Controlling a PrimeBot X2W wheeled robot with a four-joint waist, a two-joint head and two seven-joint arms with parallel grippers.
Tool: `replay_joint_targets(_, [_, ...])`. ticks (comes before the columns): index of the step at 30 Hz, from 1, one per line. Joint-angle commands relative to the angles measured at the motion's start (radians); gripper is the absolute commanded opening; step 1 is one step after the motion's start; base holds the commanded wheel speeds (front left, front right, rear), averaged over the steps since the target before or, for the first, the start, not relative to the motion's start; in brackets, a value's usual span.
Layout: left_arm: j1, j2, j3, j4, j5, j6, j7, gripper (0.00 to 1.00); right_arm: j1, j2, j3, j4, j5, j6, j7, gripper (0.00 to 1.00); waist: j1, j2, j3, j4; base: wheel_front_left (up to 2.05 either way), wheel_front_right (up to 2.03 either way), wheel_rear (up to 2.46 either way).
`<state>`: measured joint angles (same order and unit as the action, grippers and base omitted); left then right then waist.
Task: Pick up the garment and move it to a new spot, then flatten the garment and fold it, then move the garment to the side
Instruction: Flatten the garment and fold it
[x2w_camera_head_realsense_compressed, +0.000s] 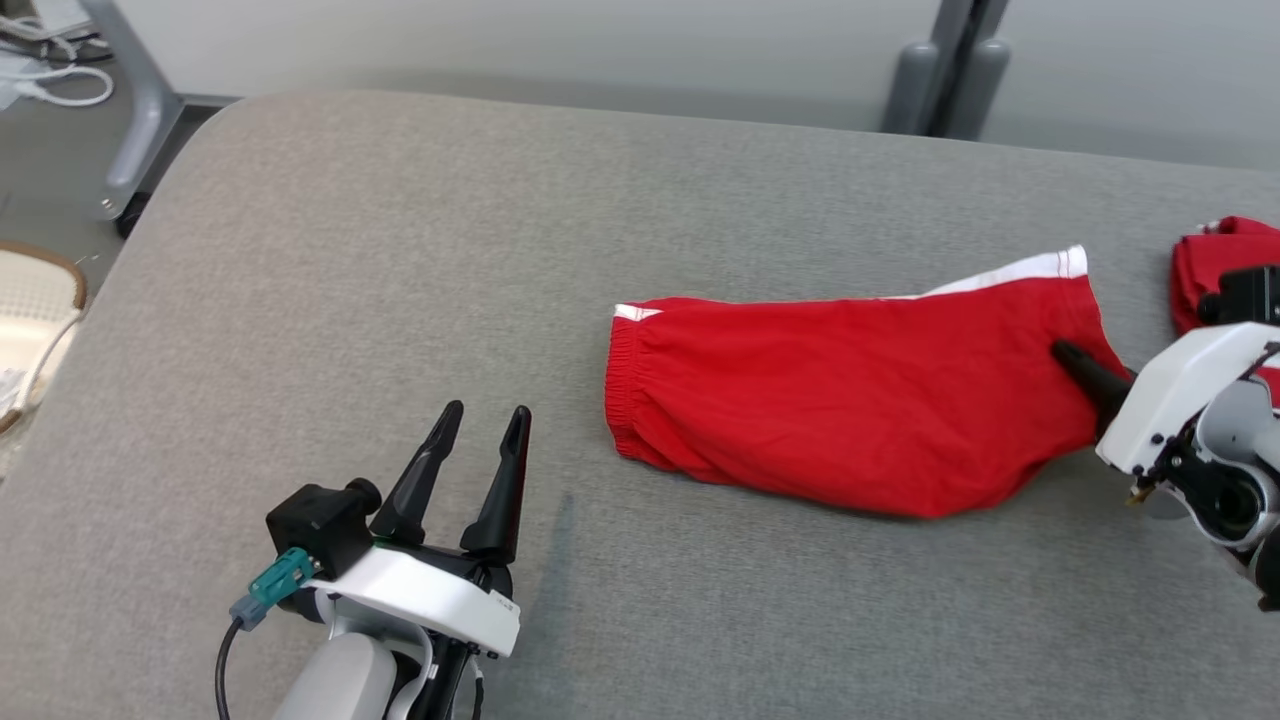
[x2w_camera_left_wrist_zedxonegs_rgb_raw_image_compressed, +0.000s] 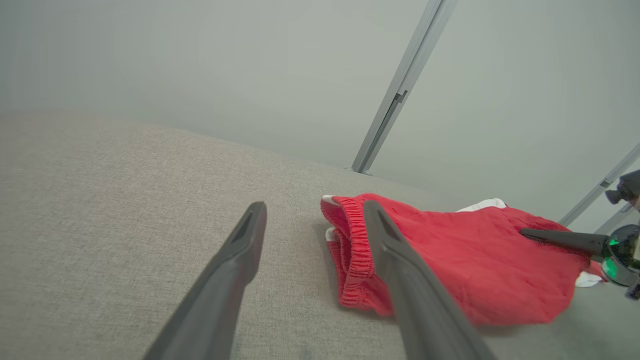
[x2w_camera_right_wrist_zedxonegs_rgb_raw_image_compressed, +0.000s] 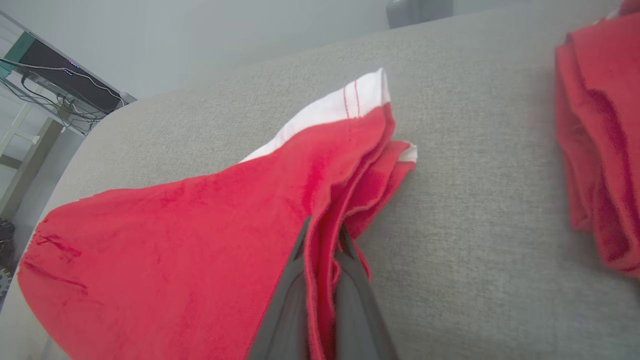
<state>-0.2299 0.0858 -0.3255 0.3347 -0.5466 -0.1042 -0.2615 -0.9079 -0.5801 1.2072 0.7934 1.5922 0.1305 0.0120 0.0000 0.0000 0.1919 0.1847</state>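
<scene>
The garment (x2w_camera_head_realsense_compressed: 850, 400) is a pair of red shorts with a white side stripe, lying folded lengthwise on the grey padded table (x2w_camera_head_realsense_compressed: 400, 280), waistband to the left. My right gripper (x2w_camera_head_realsense_compressed: 1062, 352) is shut on its leg-hem edge at the right; in the right wrist view the red hem (x2w_camera_right_wrist_zedxonegs_rgb_raw_image_compressed: 320, 280) is pinched between the two fingers of my right gripper (x2w_camera_right_wrist_zedxonegs_rgb_raw_image_compressed: 324, 231). My left gripper (x2w_camera_head_realsense_compressed: 488, 412) stands open over bare table, left of the waistband (x2w_camera_left_wrist_zedxonegs_rgb_raw_image_compressed: 352, 250), holding nothing. In the left wrist view my left gripper (x2w_camera_left_wrist_zedxonegs_rgb_raw_image_compressed: 315, 207) points at the waistband, and a right finger (x2w_camera_left_wrist_zedxonegs_rgb_raw_image_compressed: 555, 237) shows on the far end.
A second red garment (x2w_camera_head_realsense_compressed: 1215, 260) lies bunched at the table's right edge, just behind my right wrist. A woven basket (x2w_camera_head_realsense_compressed: 30, 320) sits off the table's left side. A grey post (x2w_camera_head_realsense_compressed: 940, 75) stands behind the far edge. Open grey surface spreads left and front.
</scene>
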Motion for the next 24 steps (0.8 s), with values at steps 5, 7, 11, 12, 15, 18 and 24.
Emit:
replay_joint_targets(5, [0.023,0.013,0.022,-0.019,0.011,0.008,-0.003,1.0,0.083,-0.018,-0.013,-0.044,-0.004,0.001,-0.088,0.0,0.0,0.0,-0.033,-0.071,0.0,0.0,0.0])
replay_joint_targets(7, [0.031,0.012,0.024,-0.025,0.013,0.008,-0.003,1.0,0.105,-0.024,-0.016,-0.055,-0.007,0.001,-0.114,0.0,0.0,0.0,-0.037,-0.084,0.0,0.0,0.0])
replay_joint_targets(11, [0.044,0.009,0.027,-0.025,0.015,0.009,-0.003,1.0,0.129,-0.042,-0.021,-0.054,-0.018,0.001,-0.161,0.0,0.0,0.0,-0.045,-0.105,0.0,0.0,0.0])
replay_joint_targets(12, [0.043,0.009,0.027,-0.025,0.016,0.009,-0.003,1.0,0.132,-0.046,-0.023,-0.054,-0.019,0.001,-0.171,0.0,0.0,0.0,-0.047,-0.108,0.0,0.0,0.0])
replay_joint_targets(15, [0.046,0.005,0.026,-0.023,0.017,0.008,-0.003,1.0,0.136,-0.059,-0.019,-0.059,-0.033,0.001,-0.183,0.0,0.0,0.0,-0.055,-0.117,0.0,0.0,0.0])
replay_joint_targets(18, [0.049,0.002,0.023,-0.021,0.015,0.006,-0.003,1.0,0.126,-0.068,-0.016,-0.064,-0.043,0.001,-0.185,0.0,0.0,0.0,-0.061,-0.12,0.0,0.0,0.0])
replay_joint_targets(24, [0.06,-0.009,0.018,-0.011,0.01,0.001,-0.003,1.0,0.086,-0.075,0.001,-0.111,-0.096,0.001,-0.202,0.0,0.0,0.0,-0.081,-0.113,0.0,0.0,0.0])
